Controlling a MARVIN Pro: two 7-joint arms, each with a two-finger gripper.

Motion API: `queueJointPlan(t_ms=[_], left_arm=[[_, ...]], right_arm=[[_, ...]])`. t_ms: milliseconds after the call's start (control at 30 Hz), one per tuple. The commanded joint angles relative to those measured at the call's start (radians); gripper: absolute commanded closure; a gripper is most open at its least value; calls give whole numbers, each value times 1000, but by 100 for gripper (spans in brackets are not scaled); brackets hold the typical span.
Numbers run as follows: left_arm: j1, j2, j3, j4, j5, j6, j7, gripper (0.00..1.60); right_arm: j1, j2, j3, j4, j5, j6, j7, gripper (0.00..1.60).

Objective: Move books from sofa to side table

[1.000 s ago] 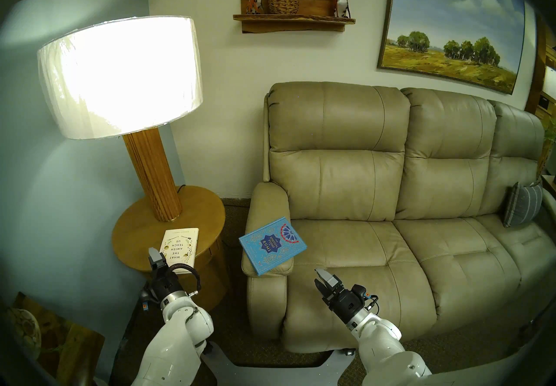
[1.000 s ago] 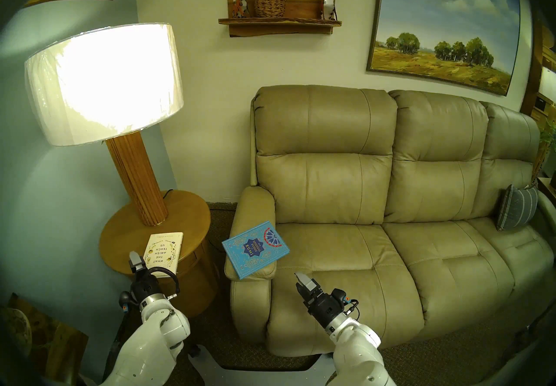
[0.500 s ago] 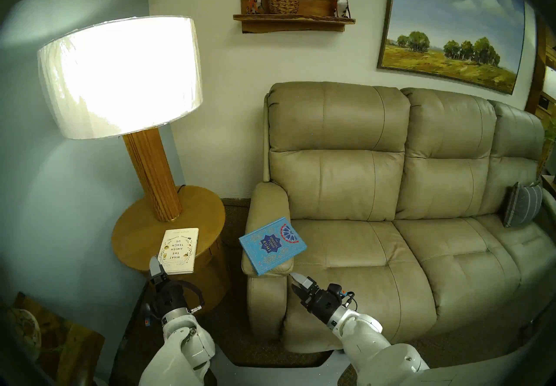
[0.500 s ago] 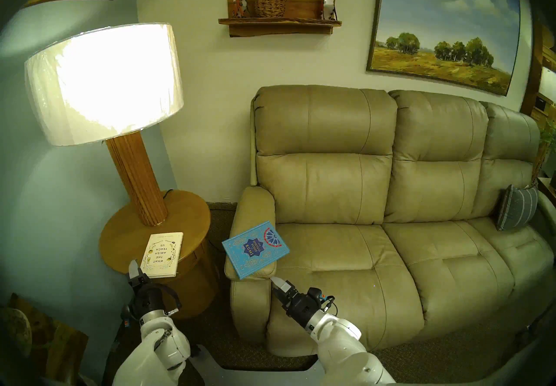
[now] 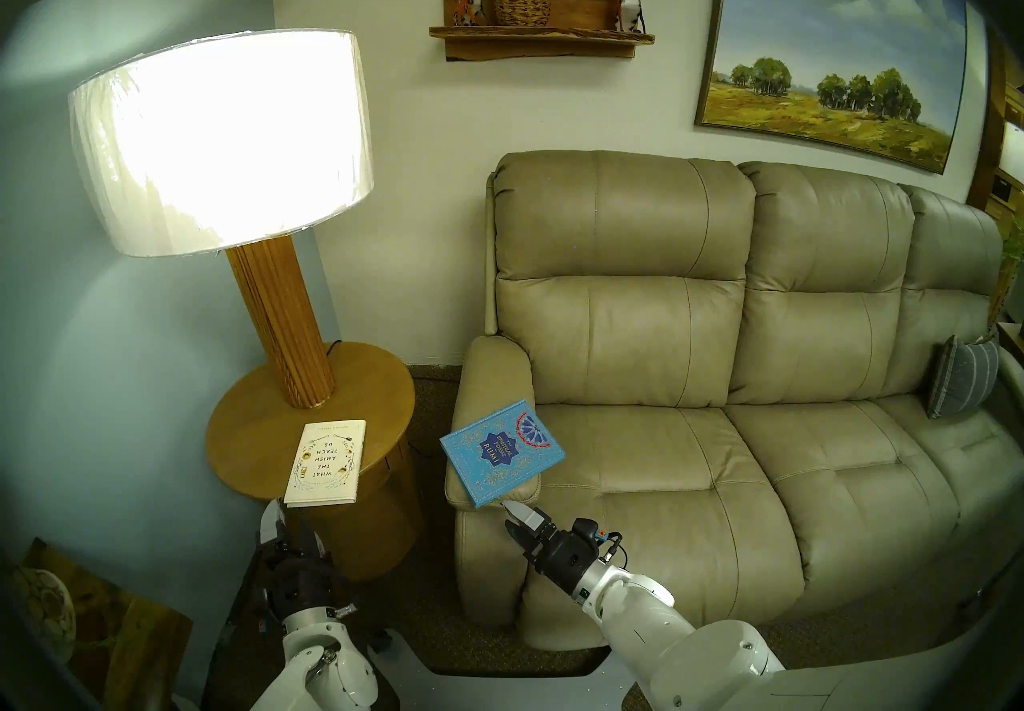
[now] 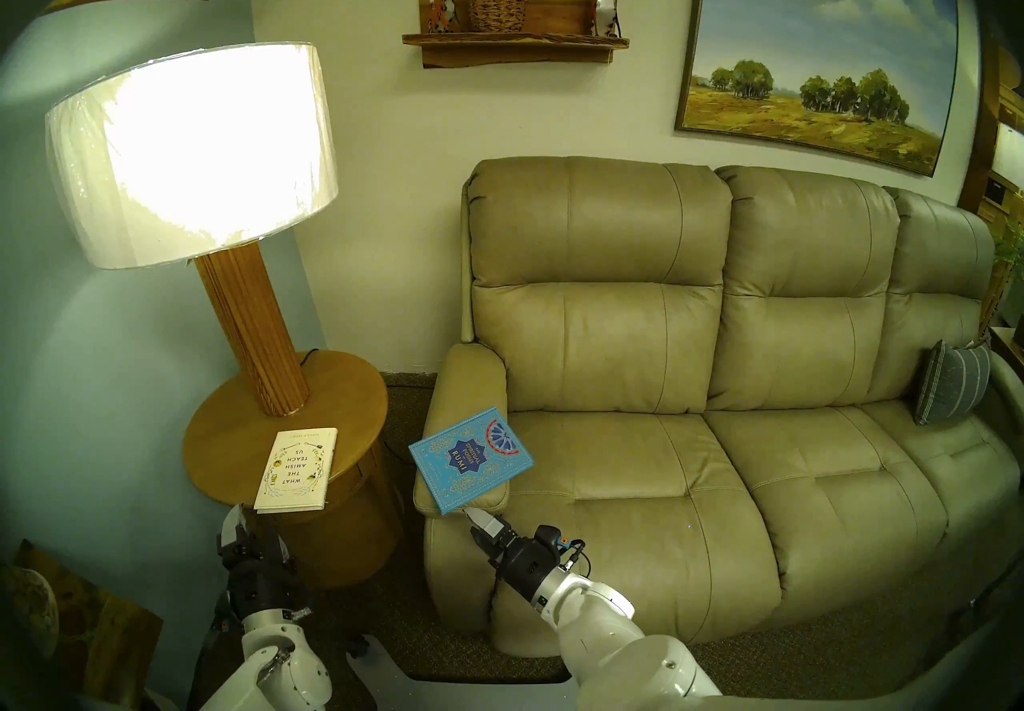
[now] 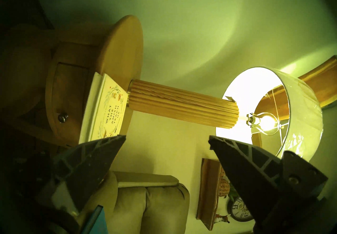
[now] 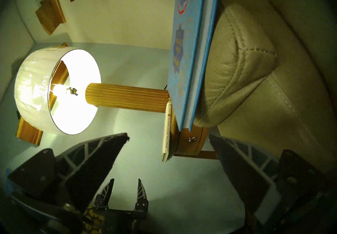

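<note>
The white book (image 5: 326,463) lies flat on the round wooden side table (image 5: 365,394), overhanging its front edge; it also shows in the left wrist view (image 7: 107,113). The light-blue Rumi book (image 5: 501,450) lies on the left armrest of the tan sofa (image 5: 665,471), with its corners overhanging. My left gripper (image 5: 285,527) is open and empty, just in front of the white book. My right gripper (image 5: 512,519) is open and empty, just short of the blue book's near corner (image 8: 187,55), in front of the armrest.
A lit lamp with a wide white shade (image 5: 221,139) and a ribbed wooden post (image 5: 282,316) stands at the back of the side table. A grey striped pillow (image 5: 961,377) sits at the sofa's far right. A wall shelf (image 5: 540,37) hangs above.
My left gripper has drawn back off the white book, which stays on the table. My right gripper has moved left to the blue book's near corner.
</note>
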Motion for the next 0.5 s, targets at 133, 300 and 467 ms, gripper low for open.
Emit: queueJointPlan(t_ms=[133, 300, 467], left_arm=[[10, 20, -7, 39, 0, 80, -67, 0], [-5, 20, 3, 56, 33, 51, -84, 0], [-28, 5, 6, 88, 44, 23, -78, 0]], right_arm=[[70, -48, 30, 15, 21, -36, -121, 0], [82, -58, 44, 4, 28, -40, -144, 0], [90, -65, 54, -7, 31, -34, -160, 0]])
